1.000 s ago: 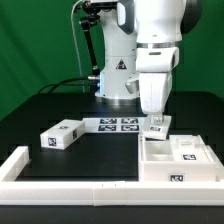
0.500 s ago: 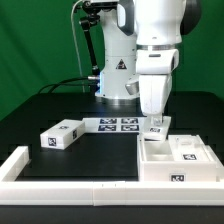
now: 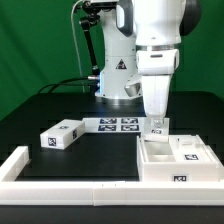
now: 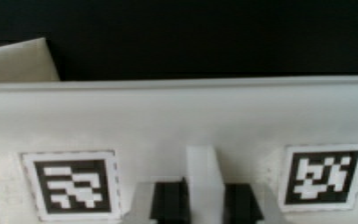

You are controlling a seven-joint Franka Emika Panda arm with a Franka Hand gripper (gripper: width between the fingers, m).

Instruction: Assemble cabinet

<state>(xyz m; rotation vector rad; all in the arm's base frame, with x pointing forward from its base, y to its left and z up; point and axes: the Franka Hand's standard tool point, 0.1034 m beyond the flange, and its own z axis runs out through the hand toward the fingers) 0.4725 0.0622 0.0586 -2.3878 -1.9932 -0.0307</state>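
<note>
Black table (image 3: 90, 100) before green backdrop (image 3: 30, 50), white border rail (image 3: 70, 186) along near edge, marker board (image 3: 118, 124) mid-table, cabinet (image 3: 178, 160) near, at the exterior view's right, loose block (image 3: 62, 134) at its left, gripper (image 3: 157, 120) lowered at cabinet's far corner, wrist view alone shows fingers (image 4: 167, 200) flanking a narrow white rib (image 4: 202, 190), clamping it.

Cabinet (image 3: 176, 160), under and beside the fingers (image 4: 167, 205): white plastic, smooth, with a soft low sheen. Its tags (image 4: 69, 186) are flat black-and-white print, matt. The fingers look dark and matt. Arm (image 3: 155, 30) above them: white moulded shell, glossy, with highlights. Block (image 3: 62, 133) and rail (image 3: 60, 184), well away from the fingers: the same smooth white plastic. Marker board (image 3: 118, 125): thin, white, matt. Table (image 3: 50, 105): black, matt, without reflections. Backdrop (image 3: 30, 50): green, matt, cloth-like.
</note>
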